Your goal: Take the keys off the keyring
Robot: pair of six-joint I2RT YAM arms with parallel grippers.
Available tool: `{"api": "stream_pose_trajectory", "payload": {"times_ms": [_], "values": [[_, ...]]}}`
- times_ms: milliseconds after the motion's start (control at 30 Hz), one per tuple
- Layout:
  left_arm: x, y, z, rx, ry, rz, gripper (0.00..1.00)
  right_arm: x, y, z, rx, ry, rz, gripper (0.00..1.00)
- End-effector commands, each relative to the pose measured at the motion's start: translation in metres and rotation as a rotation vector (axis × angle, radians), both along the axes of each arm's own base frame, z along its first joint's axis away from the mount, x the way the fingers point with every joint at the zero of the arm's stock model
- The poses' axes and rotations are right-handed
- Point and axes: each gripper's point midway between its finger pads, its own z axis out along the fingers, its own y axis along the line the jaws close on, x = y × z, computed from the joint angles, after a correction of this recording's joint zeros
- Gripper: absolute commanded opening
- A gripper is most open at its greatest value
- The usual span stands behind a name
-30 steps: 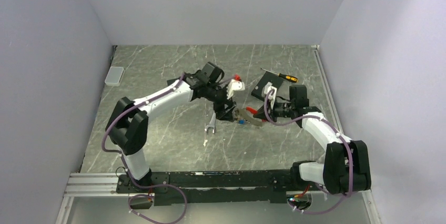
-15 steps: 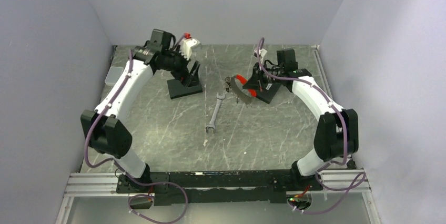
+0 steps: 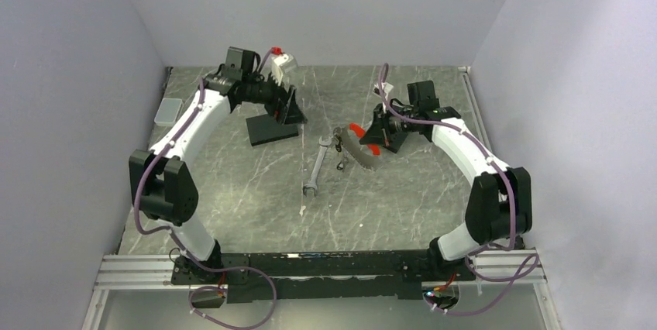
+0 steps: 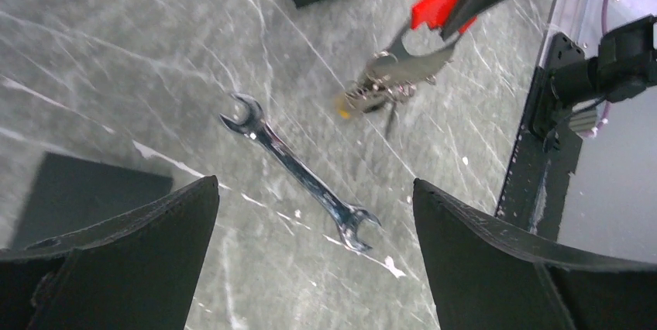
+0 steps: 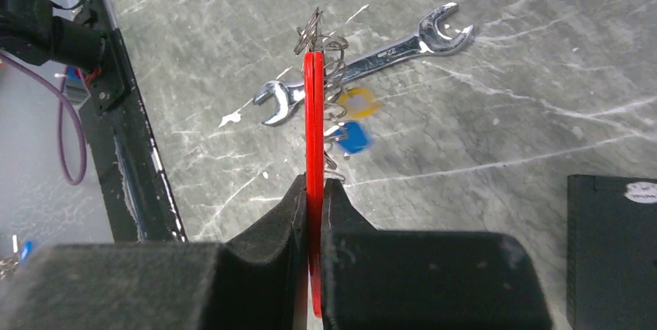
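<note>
Our right gripper (image 5: 314, 190) has its dark padded fingers clamped tight on the flat red tab of the small grey curved strap keyring (image 3: 360, 153). The keyring is held over the grey marbled tabletop (image 3: 403, 190), just beside the long silver wrench (image 3: 318, 163). The bunch of tiny brass, silver and blue-headed keys (image 5: 352, 122) dangles from its thin wire ring; we judge them light, loose and apt to swing. Our left gripper (image 4: 314, 206) stands wide open and empty, well apart. We would pinch one key's flat head and work it along the stiff, springy ring.
</note>
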Motion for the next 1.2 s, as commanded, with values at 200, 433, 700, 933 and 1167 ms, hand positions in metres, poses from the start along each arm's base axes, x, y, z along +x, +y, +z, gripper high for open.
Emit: {"api": "stream_pose_trajectory", "payload": {"times_ms": [200,433,700,933,1167], "values": [[0.002,0.008,0.057,0.038,-0.128,0.014,1.00,-0.008,-0.010,0.043,-0.044,-0.134,0.018,0.00],[0.002,0.031,0.015,0.028,-0.022,0.003,1.00,0.010,-0.013,0.036,-0.079,-0.127,0.027,0.00],[0.025,0.019,0.020,-0.145,-0.052,0.115,0.97,0.025,-0.001,0.037,0.013,-0.070,0.016,0.00],[-0.004,-0.009,0.009,-0.212,-0.021,0.003,0.92,0.010,0.008,0.034,0.052,-0.033,0.057,0.00],[-0.025,-0.031,-0.001,-0.269,0.025,-0.106,0.86,-0.015,0.019,0.030,0.079,-0.007,0.165,0.00]]}}
